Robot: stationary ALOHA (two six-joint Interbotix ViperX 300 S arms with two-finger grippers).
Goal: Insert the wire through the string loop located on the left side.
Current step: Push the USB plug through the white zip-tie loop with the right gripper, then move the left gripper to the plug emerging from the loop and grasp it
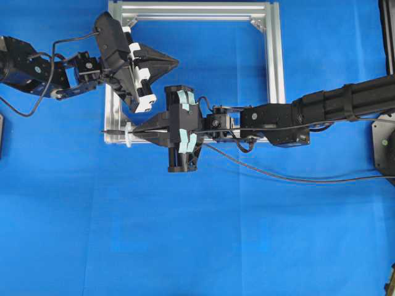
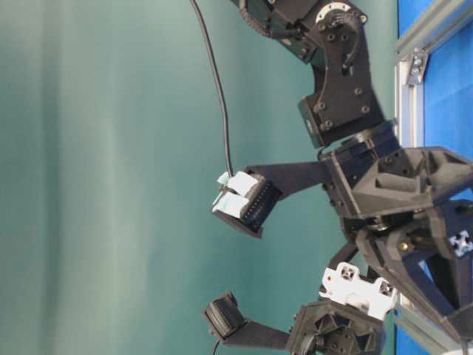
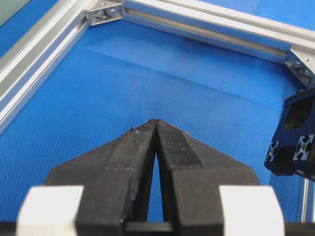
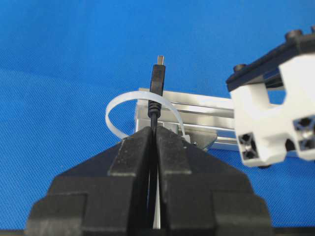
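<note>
Left claw (image 1: 174, 61): jaws pressed together, empty, pointing right in the overhead view, arm reaching in from the left edge. Right claw (image 1: 137, 128): jaws clamped on the wire (image 4: 156, 81), pointing left, arm stretched level from the right edge

At the aluminium frame's (image 1: 274, 61) lower-left corner stands the string loop (image 4: 118, 105); the wire's (image 4: 156, 81) plug pokes through it, beyond the frame's left edge.
</note>
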